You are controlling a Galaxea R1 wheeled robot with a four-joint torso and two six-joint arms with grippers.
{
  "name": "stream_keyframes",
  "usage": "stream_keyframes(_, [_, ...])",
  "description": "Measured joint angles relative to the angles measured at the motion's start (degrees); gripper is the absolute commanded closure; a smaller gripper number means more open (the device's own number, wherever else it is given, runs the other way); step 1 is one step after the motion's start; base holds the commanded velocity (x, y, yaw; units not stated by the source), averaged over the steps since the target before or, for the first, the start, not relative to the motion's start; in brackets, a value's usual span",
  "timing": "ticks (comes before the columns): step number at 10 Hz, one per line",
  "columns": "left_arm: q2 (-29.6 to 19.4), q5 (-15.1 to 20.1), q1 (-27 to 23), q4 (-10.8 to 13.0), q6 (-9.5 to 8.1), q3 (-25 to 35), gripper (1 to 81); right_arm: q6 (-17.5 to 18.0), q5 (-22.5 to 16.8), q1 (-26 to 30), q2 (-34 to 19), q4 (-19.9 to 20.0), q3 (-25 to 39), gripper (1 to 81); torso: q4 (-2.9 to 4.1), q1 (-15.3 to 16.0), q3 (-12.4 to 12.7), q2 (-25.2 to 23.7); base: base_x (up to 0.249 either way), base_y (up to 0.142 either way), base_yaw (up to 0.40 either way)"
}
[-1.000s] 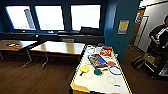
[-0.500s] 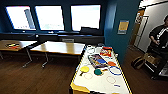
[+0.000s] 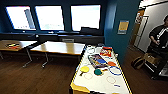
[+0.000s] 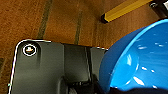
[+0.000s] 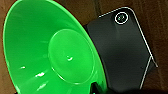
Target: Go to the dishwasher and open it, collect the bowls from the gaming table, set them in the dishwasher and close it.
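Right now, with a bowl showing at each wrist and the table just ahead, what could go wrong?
1. The blue bowl and green bowl sit tilted over bare wood floor; a jolt might drop one.
2. The gaming table is close ahead, so driving on could bump it.
3. A person and a bag stand to the right, narrowing a turn.

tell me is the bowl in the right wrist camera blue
No, the bowl seen large in the right wrist view is bright green; the blue bowl is the one in the left wrist view.
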Motion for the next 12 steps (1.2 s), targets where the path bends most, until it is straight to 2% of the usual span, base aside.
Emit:
stream_keyframes(2, [0.91,-1.46,0.04,0.09,-0.02,-1.56,81.1,-0.02,0.02,0.22,-0.11,-0.13,-0.22,81.1,0.0,0.06,0.02,0.02,-0.066,0.0,0.0])
stream_keyframes(6, [1.11,-1.39,1.39,0.16,0.0,-2.04,81.1,0.02,0.1,-0.44,0.9,-0.3,-2.06,81.1,0.0,-0.08,0.05,-0.05,-0.079,0.0,0.0])
stream_keyframes(12, [2.54,-3.18,2.65,0.61,1.02,-5.62,81.1,0.02,0.13,-0.91,6.21,-2.47,-11.61,81.1,0.0,-0.1,0.07,-0.07,-0.08,0.0,0.0])
